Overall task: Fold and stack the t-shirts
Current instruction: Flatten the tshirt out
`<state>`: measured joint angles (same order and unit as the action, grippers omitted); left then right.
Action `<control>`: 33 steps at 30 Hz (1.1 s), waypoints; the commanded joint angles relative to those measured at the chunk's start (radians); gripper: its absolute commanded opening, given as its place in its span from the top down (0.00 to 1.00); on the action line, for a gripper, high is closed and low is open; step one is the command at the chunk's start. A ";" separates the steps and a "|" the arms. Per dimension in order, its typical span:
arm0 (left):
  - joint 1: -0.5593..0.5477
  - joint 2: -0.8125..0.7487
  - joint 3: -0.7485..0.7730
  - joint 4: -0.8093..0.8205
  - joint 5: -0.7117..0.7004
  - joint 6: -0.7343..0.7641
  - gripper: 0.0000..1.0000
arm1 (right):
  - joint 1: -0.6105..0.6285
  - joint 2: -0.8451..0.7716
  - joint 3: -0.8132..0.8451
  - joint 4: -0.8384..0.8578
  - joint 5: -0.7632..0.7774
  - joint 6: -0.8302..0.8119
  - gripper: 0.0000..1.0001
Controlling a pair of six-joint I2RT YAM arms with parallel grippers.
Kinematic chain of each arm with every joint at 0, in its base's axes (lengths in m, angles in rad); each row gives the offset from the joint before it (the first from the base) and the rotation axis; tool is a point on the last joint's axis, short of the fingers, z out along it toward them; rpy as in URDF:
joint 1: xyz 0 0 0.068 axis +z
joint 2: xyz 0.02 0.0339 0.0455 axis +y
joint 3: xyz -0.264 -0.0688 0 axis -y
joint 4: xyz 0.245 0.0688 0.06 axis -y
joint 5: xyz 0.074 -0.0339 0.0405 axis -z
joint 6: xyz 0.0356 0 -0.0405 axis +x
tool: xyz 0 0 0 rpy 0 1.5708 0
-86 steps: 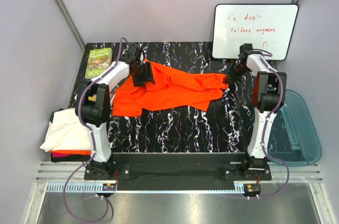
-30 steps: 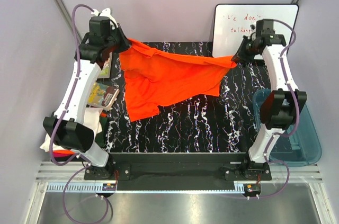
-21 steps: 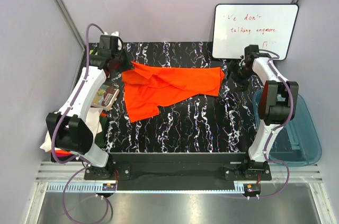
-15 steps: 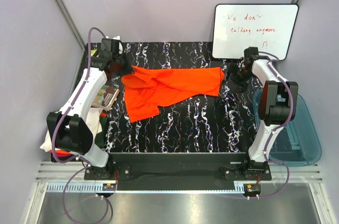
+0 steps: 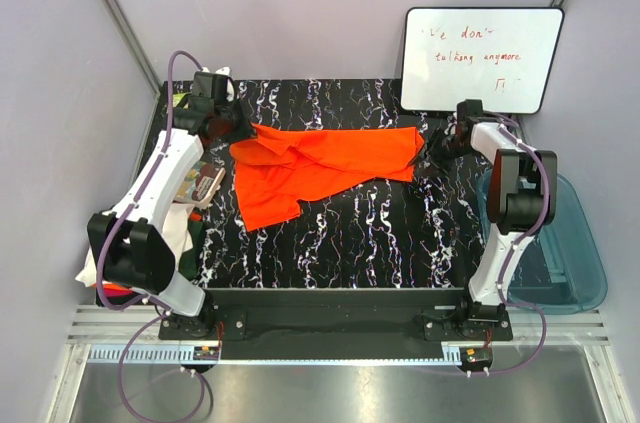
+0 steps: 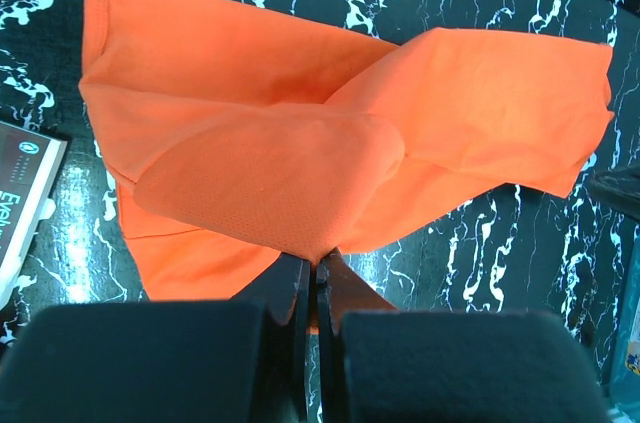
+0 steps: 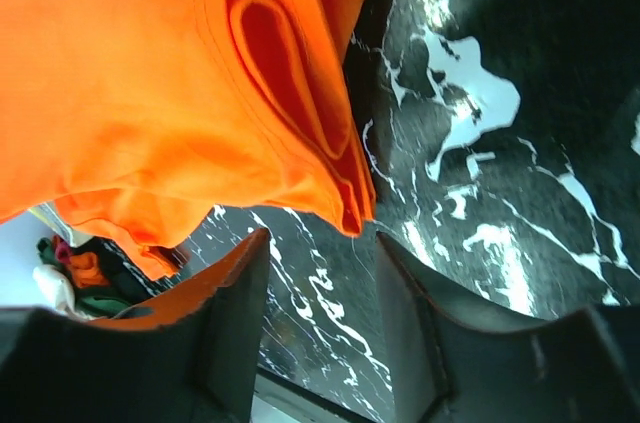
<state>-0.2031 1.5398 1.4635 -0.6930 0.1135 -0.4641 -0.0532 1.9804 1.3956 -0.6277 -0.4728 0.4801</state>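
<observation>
Orange shirt [image 5: 320,158] lies rumpled across the far half of the black marble table [image 5: 340,243], with one sleeve trailing toward the near left. The left gripper [image 5: 238,127] is at the shirt's left end, its fingers pressed together on a raised fold of the cloth. The right gripper [image 5: 432,148] sits low at the shirt's right edge, jaws spread, the hem just beyond its fingertips and not held. A pile of shirts [image 5: 125,243], white on top, sits at the table's left side, near a book [image 5: 198,183].

- Bright orange t-shirt [image 5: 320,163]: rumpled, spread across the far part of the table [image 5: 400,243], left end raised.
- White t-shirt [image 5: 88,271]: lies on a red-orange t-shirt [image 5: 113,289], left of the table.
</observation>
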 commanded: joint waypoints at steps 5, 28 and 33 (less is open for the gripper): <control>-0.016 -0.003 0.000 0.049 0.017 0.007 1.00 | -0.002 0.057 0.036 0.057 -0.052 0.028 0.50; -0.027 0.029 0.000 0.056 0.011 0.008 1.00 | 0.029 0.127 0.054 0.075 -0.082 0.012 0.76; -0.027 0.033 -0.003 0.055 0.012 0.008 1.00 | 0.042 0.127 0.063 0.080 -0.093 0.012 0.89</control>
<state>-0.2260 1.5734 1.4635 -0.6853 0.1131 -0.4637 -0.0307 2.1059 1.4158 -0.5674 -0.5407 0.5014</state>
